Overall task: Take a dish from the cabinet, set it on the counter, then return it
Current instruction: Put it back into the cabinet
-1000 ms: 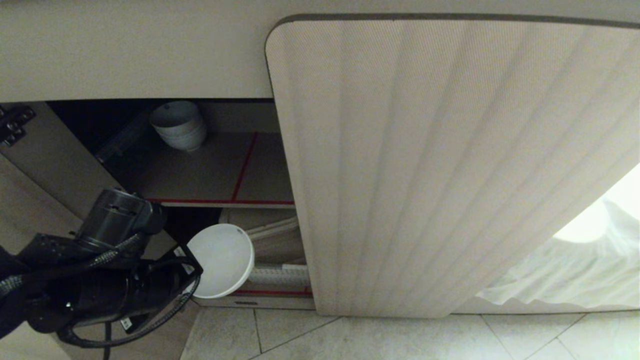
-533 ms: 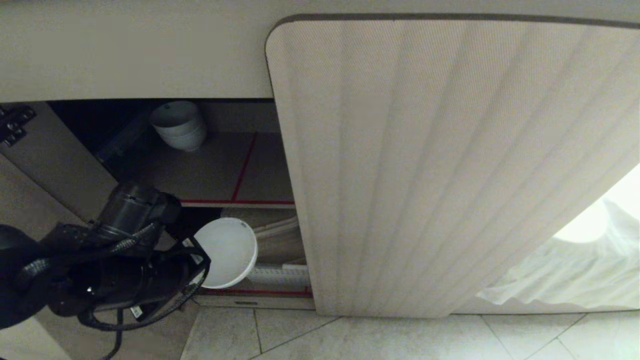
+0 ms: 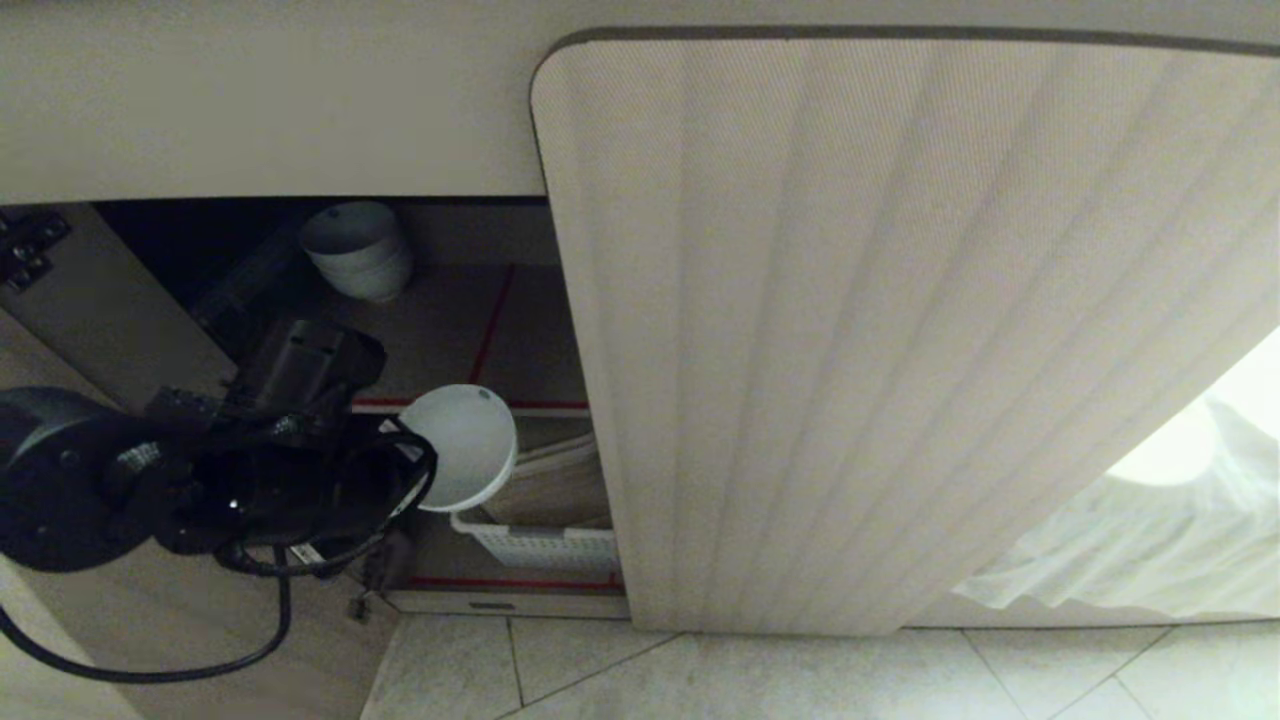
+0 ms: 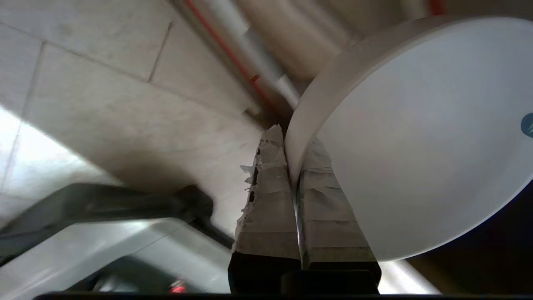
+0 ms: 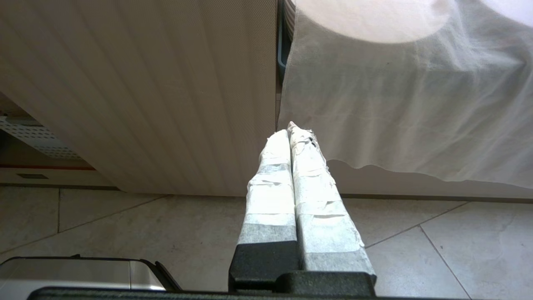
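Note:
The dish (image 3: 465, 443), a small white bowl, hangs tilted in front of the open cabinet, level with the red-edged front of the upper shelf (image 3: 470, 405). My left gripper (image 3: 412, 462) is shut on the dish's rim. In the left wrist view the taped fingers (image 4: 266, 196) pinch the dish (image 4: 416, 137) by its wall, one inside and one outside, with the gripper (image 4: 288, 139) at the rim. My right gripper (image 5: 291, 131) is shut and empty, low beside the cabinet's closed fluted door (image 3: 900, 330). The counter's top is out of view.
A stack of white bowls (image 3: 358, 248) stands at the back of the upper shelf. A white slatted basket (image 3: 540, 545) sits on the lower shelf. The left door with its hinge (image 3: 28, 248) stands open. White cloth (image 3: 1150, 540) hangs at right above the tiled floor (image 3: 800, 680).
My left arm has moved the dish at the same height toward the cabinet and slightly right. The basket behind it now shows.

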Motion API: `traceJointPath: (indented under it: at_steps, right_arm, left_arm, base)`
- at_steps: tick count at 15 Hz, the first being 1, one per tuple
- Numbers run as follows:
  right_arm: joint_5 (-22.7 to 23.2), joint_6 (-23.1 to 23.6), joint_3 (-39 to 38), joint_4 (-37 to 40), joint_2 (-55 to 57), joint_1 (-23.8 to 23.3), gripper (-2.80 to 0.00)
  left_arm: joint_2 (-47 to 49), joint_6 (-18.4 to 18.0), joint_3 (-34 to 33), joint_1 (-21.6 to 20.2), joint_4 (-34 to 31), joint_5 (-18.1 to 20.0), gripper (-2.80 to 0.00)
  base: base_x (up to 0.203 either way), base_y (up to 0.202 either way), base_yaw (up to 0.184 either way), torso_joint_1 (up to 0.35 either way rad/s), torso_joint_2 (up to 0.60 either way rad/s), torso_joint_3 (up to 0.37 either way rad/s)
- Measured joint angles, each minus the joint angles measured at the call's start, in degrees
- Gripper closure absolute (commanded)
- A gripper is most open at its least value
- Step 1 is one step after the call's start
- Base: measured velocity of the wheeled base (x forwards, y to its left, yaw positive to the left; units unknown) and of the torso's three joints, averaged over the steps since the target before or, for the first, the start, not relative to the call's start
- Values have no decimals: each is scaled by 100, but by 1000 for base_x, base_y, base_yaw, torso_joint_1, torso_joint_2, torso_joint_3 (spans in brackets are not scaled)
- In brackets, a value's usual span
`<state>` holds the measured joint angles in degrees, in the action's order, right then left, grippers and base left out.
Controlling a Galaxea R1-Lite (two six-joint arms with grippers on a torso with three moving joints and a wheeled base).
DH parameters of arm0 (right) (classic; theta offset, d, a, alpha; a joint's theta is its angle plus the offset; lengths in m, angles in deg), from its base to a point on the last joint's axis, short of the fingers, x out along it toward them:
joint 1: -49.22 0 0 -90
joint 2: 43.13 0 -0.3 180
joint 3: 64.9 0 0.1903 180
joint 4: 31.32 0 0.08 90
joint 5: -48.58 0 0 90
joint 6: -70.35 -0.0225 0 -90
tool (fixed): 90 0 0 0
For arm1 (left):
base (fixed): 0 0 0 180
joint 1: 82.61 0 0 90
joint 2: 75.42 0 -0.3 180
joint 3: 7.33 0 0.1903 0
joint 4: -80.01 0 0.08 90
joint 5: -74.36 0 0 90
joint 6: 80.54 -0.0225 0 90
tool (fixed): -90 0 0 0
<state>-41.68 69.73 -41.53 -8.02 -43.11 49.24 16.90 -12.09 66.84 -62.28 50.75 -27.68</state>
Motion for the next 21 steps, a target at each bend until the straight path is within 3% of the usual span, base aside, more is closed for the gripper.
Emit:
traceJointPath:
  at_steps: [9,14,18,21]
  right_arm:
    - [0,2,0,0,0,0,0]
    - [-2,0,0,0,0,0,0]
    - [-2,0,0,0,0,0,0]
    - [2,0,0,0,0,2,0]
  left_arm:
    - [232,268,285,-513,45,68,0]
    - [329,270,573,-827,-51,446,0]
    - [406,269,897,-948,-689,823,0]
    - [488,268,996,-992,-706,913,0]
  base:
    - [0,0,0,0,0,0]
    - [0,0,0,0,0,0]
    - [0,0,0,0,0,0]
    - [0,0,0,0,0,0]
